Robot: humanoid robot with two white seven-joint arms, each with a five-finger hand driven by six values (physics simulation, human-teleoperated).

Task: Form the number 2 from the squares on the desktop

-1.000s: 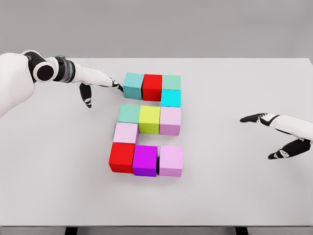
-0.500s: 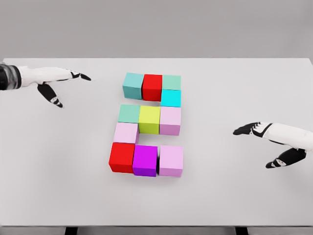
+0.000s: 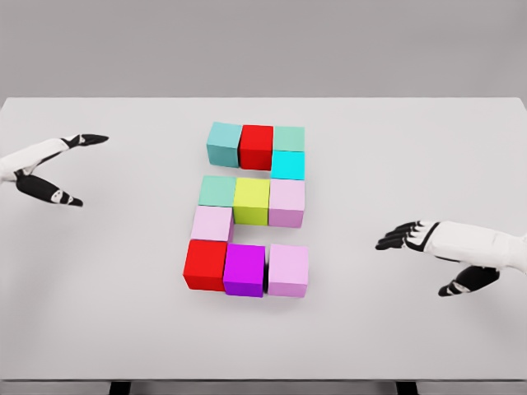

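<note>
Squares [image 3: 251, 210] in a 2 shape

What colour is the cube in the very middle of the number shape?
Yellow-green cube, the centre of the middle row, clearest in the head view.

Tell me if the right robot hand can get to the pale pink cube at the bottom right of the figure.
Probably yes. The right robot hand is open, and bare table lies between it and the pale pink cube, whose right side is uncovered.

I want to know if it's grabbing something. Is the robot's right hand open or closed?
Open. The right hand has its fingers spread above the table, holding nothing, away from the blocks.
</note>
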